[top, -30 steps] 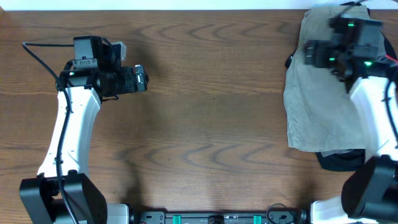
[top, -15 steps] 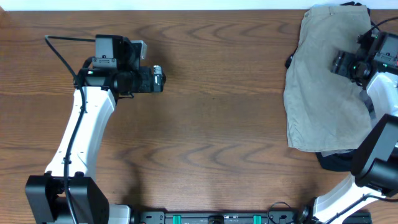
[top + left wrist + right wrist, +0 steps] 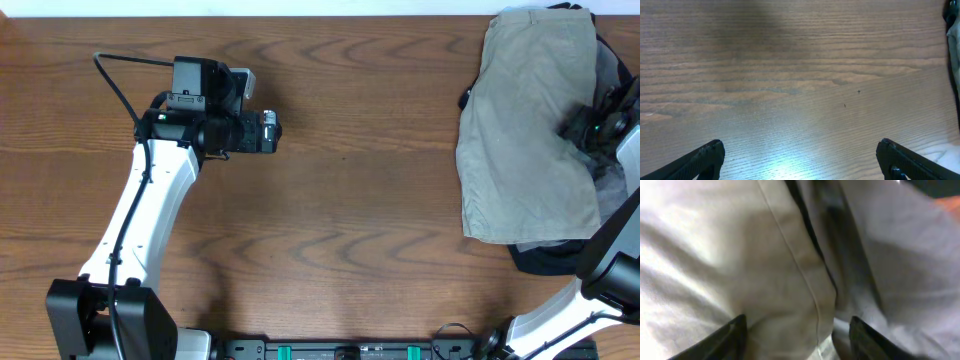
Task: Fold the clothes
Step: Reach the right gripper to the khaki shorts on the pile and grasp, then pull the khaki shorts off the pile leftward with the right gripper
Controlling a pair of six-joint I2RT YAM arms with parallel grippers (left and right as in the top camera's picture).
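Left arm: rises from its base at the near left corner and bends right across the bench (image 3: 380, 230), its wrist tilted steeply down and aimed toward the centre.
Left hand (image 3: 271, 131): hangs over bare wood, touching nothing; in the wrist view its two dark fingers (image 3: 702, 159) stand wide apart at the lower corners.
Right arm: reaches up along the right edge of the bench and ends over the right side of the cloth pile.
Right hand (image 3: 800, 330): low over the fabric, fingers spread, a stitched seam running between them; nothing is clamped.
Khaki shorts (image 3: 520, 140): spread out and wrinkled at the far right of the bench, lying lengthwise from the far edge toward the near side.
Grey garment (image 3: 890, 255): just beside the shorts' right edge, partly tucked under it.
Black garment (image 3: 545, 258): shows beneath the near end of the shorts.
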